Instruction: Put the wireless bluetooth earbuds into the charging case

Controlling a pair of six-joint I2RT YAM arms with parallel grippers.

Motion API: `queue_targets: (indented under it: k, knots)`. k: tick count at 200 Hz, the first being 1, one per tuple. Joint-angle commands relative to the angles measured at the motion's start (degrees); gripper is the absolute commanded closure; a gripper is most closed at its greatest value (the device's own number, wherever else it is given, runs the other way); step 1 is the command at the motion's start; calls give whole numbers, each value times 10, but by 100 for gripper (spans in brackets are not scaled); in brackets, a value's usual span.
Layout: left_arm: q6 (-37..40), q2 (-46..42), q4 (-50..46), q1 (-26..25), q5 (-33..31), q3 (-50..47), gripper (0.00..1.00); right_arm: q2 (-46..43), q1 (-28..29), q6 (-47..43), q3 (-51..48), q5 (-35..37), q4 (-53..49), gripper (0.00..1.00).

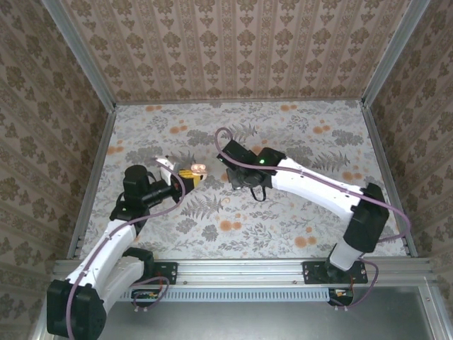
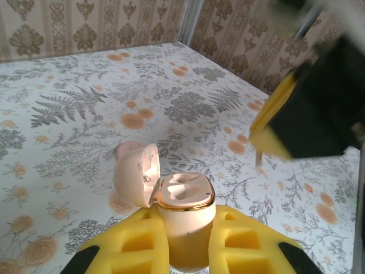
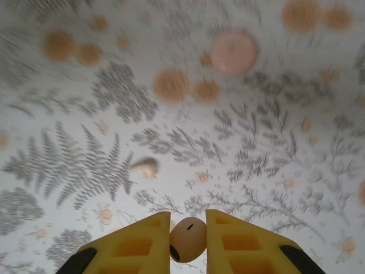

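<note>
Charging case [image 2: 183, 200], lid open, clamped upright in left claw [image 2: 185, 240], right claw [image 3: 187, 224] near, pinching one earbud [image 3: 188, 241]

Charging case [image 2: 185, 222]: cream-pink with a gold rim, upright, clamped in the left gripper [image 2: 186, 212]. Its lid [image 2: 137, 174] is hinged open to the left, and two pale wells face up.
First earbud [image 3: 188, 240]: cream-pink, pinched in the right gripper [image 3: 187, 220].
Second earbud [image 3: 145, 167]: lies loose on the floral table [image 3: 68, 103].
</note>
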Motion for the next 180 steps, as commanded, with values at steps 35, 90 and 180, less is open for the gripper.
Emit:
queue_targets:
  k: [35, 90, 180]
  knots:
    - [18, 9, 36, -24, 50, 27, 100, -51, 48, -166, 52, 62, 18, 84]
    - [23, 12, 70, -46, 85, 26, 100, -48, 85, -219, 83, 73, 25, 84]
    - [-33, 11, 110, -58, 76, 24, 100, -34, 99, -244, 84, 102, 60, 84]
